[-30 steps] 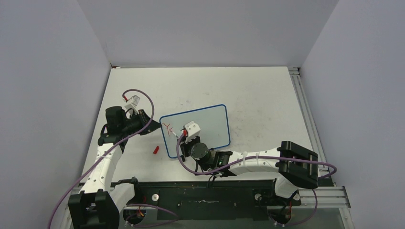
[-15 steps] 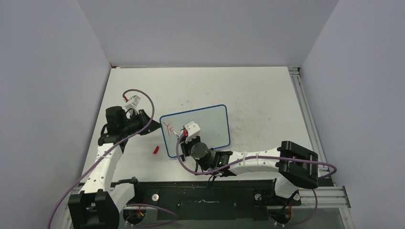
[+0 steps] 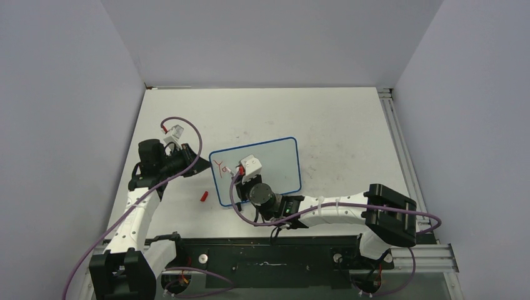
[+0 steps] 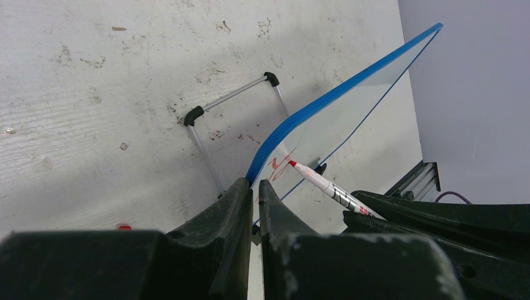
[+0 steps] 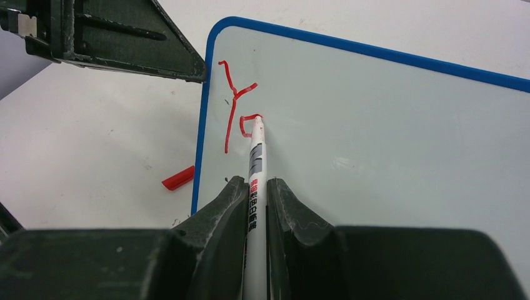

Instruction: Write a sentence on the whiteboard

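Right fingers (image 5: 215, 209) clamped on one marker (image 5: 256, 164), tip touching one whiteboard (image 5: 387, 131) at two red characters (image 5: 236, 95); left fingers (image 4: 226, 209) pinch its blue frame; one red cap (image 5: 178, 179) lies on tabletop (image 5: 94, 144).

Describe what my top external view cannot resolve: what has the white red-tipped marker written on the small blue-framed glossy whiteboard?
Observer: Right wrist view shows a red handwritten Y and an unfinished loop beside it on the blue-framed whiteboard.
Operator: Is the tip touching?
Observer: Yes; the white marker, clamped in the right gripper, meets the loop's end.
Operator: What steadies the board?
Observer: Left wrist view shows the left gripper closed on its edge.
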